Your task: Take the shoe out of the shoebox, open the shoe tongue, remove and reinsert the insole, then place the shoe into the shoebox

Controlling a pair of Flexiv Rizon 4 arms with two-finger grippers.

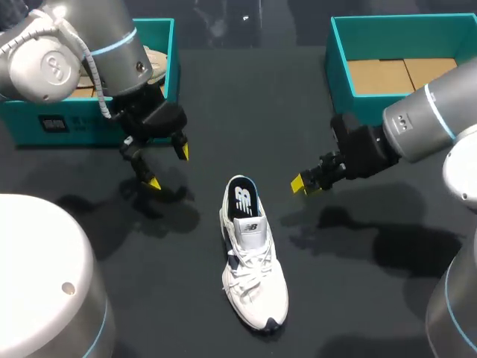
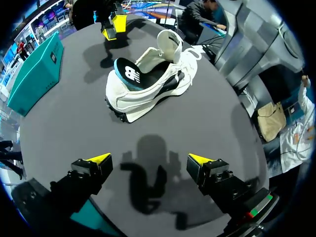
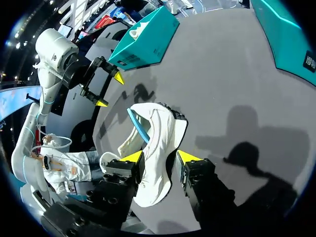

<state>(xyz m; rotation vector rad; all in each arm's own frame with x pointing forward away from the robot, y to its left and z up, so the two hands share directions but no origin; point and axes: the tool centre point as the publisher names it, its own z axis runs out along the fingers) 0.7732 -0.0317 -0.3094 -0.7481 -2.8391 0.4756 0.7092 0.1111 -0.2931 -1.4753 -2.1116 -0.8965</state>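
Left pincer (image 1: 167,165) and right pincer (image 1: 305,185) gape apart; the left arm (image 1: 74,52) hides part of one shoebox (image 1: 30,123).

Light comes from overhead, fairly even, medium level. The dark counter (image 1: 246,97) soaks it up and shows no glare. My left end effector (image 1: 168,168) and right end effector (image 1: 305,184) each throw soft, overlapping shadows on the counter, on the side nearer me. The white shoe (image 1: 252,257) is bright, laces legible, with a thin shadow at the sole. There's sheen on my left arm (image 1: 45,52). In the wrist views the counter looks lighter grey and its edge bows hard. A shadow sits between my left fingertips (image 2: 98,159).
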